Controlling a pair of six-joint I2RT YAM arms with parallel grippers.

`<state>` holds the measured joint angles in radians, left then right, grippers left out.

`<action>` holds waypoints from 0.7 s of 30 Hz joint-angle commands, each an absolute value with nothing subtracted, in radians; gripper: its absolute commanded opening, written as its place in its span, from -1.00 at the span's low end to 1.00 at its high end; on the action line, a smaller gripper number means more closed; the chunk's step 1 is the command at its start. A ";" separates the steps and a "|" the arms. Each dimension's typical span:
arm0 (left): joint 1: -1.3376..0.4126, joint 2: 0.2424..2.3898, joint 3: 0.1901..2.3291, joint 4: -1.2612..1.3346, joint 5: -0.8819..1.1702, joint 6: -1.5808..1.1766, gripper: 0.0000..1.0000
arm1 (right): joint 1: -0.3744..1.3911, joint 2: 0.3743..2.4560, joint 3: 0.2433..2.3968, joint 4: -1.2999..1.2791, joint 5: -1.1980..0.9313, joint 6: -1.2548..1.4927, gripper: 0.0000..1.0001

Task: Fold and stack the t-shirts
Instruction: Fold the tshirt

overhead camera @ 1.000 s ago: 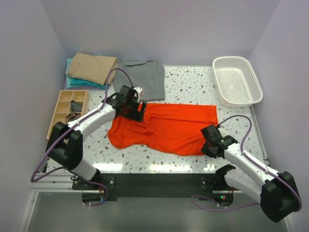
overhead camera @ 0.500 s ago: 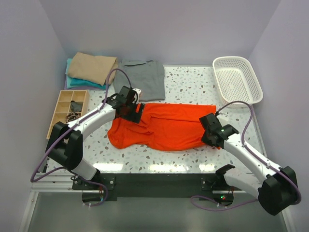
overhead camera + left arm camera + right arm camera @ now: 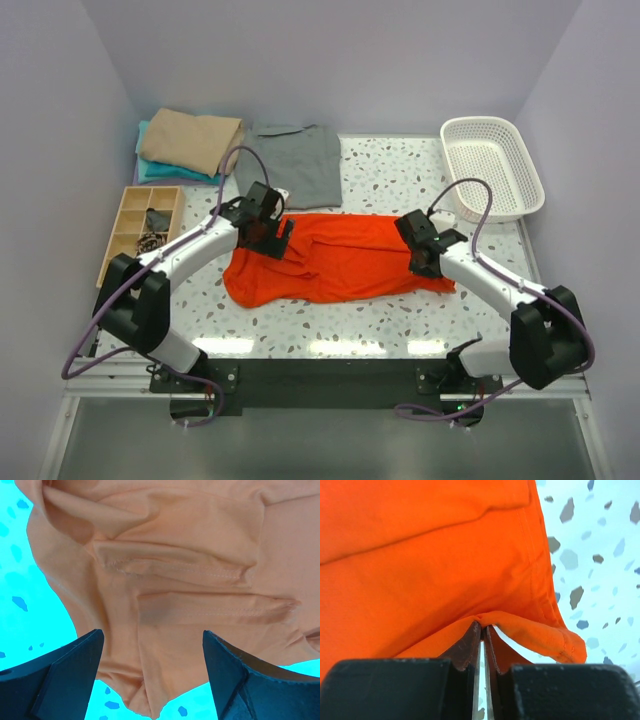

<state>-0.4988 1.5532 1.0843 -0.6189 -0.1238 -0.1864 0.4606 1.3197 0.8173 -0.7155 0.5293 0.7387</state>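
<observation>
The orange-red t-shirt lies crumpled across the middle of the table. My right gripper is shut on a fold of its lower right hem and holds that edge lifted over the shirt. My left gripper is open above the shirt's left sleeve area, with cloth between the fingers but not pinched. The grey t-shirt lies flat at the back. The folded tan shirt rests on the folded teal one at the back left.
A white mesh basket stands at the back right. A wooden compartment tray with small items sits at the left edge. Bare speckled table shows between the grey shirt and the basket.
My right gripper has moved up and back, pulling the shirt's lower right edge toward the back of the table. The left gripper has shifted slightly toward me over the sleeve.
</observation>
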 commanded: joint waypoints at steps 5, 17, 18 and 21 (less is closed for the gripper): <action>-0.497 1.408 1.008 -0.640 0.070 -0.188 0.66 | 0.451 1.393 0.910 -0.655 0.560 0.653 -0.82; -0.506 1.367 0.885 -0.548 0.138 -0.302 0.62 | 0.414 1.456 0.933 -0.624 0.638 0.617 -0.79; -0.506 1.376 0.885 -0.526 0.147 -0.301 0.62 | 0.410 1.475 0.946 -0.623 0.641 0.611 -0.78; -0.508 1.419 0.894 -0.496 0.152 -0.295 0.62 | 0.390 1.518 0.972 -0.607 0.638 0.595 -0.78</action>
